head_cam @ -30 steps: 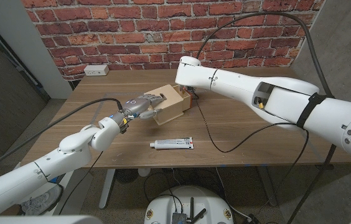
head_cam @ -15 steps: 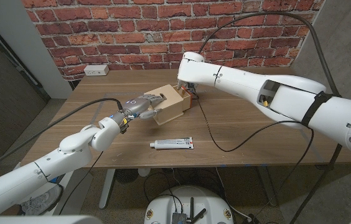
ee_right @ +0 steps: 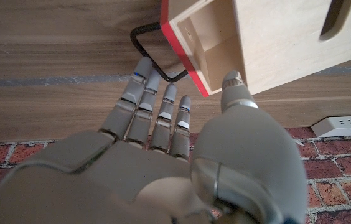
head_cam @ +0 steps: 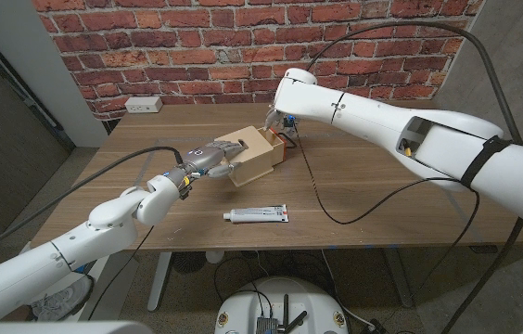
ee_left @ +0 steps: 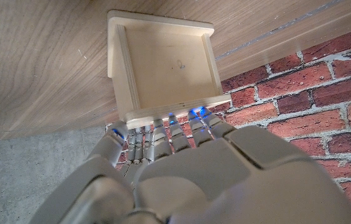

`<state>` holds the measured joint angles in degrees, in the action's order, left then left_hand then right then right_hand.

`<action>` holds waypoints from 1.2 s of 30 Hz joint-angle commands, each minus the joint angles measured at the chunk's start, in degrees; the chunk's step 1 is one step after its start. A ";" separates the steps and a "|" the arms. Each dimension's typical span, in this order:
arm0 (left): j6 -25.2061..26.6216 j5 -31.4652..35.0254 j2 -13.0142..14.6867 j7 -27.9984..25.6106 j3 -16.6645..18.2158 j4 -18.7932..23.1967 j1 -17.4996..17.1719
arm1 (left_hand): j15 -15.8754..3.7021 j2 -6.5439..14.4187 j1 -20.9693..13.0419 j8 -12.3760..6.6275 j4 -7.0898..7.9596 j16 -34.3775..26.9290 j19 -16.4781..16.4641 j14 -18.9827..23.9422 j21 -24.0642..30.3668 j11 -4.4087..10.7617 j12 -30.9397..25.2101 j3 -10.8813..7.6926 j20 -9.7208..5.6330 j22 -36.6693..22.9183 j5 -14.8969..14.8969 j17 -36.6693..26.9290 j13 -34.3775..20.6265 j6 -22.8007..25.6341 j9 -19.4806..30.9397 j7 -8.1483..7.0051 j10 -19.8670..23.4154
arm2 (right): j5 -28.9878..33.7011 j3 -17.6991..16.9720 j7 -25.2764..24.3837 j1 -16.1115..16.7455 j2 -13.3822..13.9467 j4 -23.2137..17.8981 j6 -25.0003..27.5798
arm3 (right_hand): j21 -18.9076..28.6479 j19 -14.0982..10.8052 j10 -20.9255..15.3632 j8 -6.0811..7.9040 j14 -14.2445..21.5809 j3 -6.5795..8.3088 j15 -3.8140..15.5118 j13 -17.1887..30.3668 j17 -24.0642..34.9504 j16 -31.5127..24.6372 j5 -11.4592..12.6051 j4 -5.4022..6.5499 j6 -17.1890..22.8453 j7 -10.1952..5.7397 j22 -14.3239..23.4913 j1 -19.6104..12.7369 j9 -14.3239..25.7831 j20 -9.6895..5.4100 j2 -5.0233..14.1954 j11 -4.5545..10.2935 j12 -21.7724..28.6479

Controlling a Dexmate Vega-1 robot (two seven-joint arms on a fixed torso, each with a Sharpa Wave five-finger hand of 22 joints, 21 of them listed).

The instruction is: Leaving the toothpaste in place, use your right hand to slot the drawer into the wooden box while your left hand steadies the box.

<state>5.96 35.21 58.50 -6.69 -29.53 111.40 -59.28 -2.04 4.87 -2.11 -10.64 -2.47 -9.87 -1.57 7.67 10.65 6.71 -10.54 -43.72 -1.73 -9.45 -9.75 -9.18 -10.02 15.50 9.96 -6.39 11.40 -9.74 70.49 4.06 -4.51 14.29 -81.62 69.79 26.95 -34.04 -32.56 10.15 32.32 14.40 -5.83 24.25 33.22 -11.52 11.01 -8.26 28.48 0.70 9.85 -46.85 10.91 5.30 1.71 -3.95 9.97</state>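
Upward the right arm has swung, its right hand (ee_right: pixel 163 124) spread loose beside the red-fronted drawer (ee_right: pixel 191 46), partly slotted in the pale plywood box (head_cam: pixel 254 155), which the left hand (head_cam: pixel 213 158) grips, toothpaste (head_cam: pixel 257 214) nearer.

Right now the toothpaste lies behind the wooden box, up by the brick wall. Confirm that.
Not right. In the head view the toothpaste lies in front of the wooden box, toward the table's near edge, not behind it by the brick wall.

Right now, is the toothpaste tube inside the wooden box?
No, the toothpaste tube lies on the bare table, nearer the front edge and apart from the wooden box.
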 commanded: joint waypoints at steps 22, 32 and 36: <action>4.23 2.06 0.75 -0.18 1.21 3.96 -2.01 | -7.19 4.05 -0.31 -0.18 -0.10 0.14 -0.36 -0.21 0.27 0.06 0.05 -0.45 -7.20 -0.24 -0.07 -0.16 -0.06 0.53 0.37 0.41 -0.26 | -0.74 -12.80 -1.54 14.11 16.24 -13.34 -18.65 | -6.07 7.13 5.10 0.66 -8.11 -2.80 5.20 -4.33 -2.46 0.49 -0.62 5.66 -3.50 -3.73 0.10 11.41 0.04 -5.16 4.47 2.70 0.78; 3.55 2.38 0.92 -1.12 1.46 3.45 -1.89 | -7.02 4.17 -0.40 -0.13 -0.25 0.14 -0.22 -0.60 0.19 0.03 0.16 -0.21 -7.20 -0.24 -0.01 -0.20 -0.06 0.38 0.37 0.46 -0.69 | 1.43 -17.73 -4.30 21.19 17.80 -12.90 -30.23 | -6.95 6.91 4.08 0.91 -8.86 -3.49 5.84 -5.29 -3.42 0.32 -0.17 8.03 -3.28 -4.38 0.03 15.73 0.01 -6.23 6.30 3.29 1.43; 2.80 2.48 0.94 -1.27 1.33 3.04 -1.50 | -6.95 4.26 -0.44 -0.12 -0.30 0.17 -0.20 -0.90 0.17 -0.11 0.20 -0.10 -7.20 -0.24 0.01 -0.22 -0.06 0.33 0.37 0.40 -0.92 | 1.99 -19.32 -4.71 23.21 17.94 -12.53 -32.69 | -6.98 6.42 3.85 1.04 -8.78 -3.60 6.17 -5.50 -3.67 0.24 -0.08 8.45 -2.94 -4.46 0.02 16.55 -0.01 -6.54 6.55 3.45 1.50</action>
<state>9.30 37.19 59.39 -7.18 -28.32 114.75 -61.06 -2.06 4.87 -2.11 -10.65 -2.46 -9.87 -1.57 7.24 10.65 6.69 -10.54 -43.72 -1.73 -9.45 -9.75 -9.22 -10.12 15.33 9.98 -6.20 10.79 -9.45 55.65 1.02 12.60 30.48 -94.25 46.37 20.08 -27.12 -28.14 10.83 23.34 10.77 -0.30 18.80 29.55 -11.20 10.63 -0.28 25.26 -3.57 9.87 -31.02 10.92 -0.84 7.99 -0.72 10.86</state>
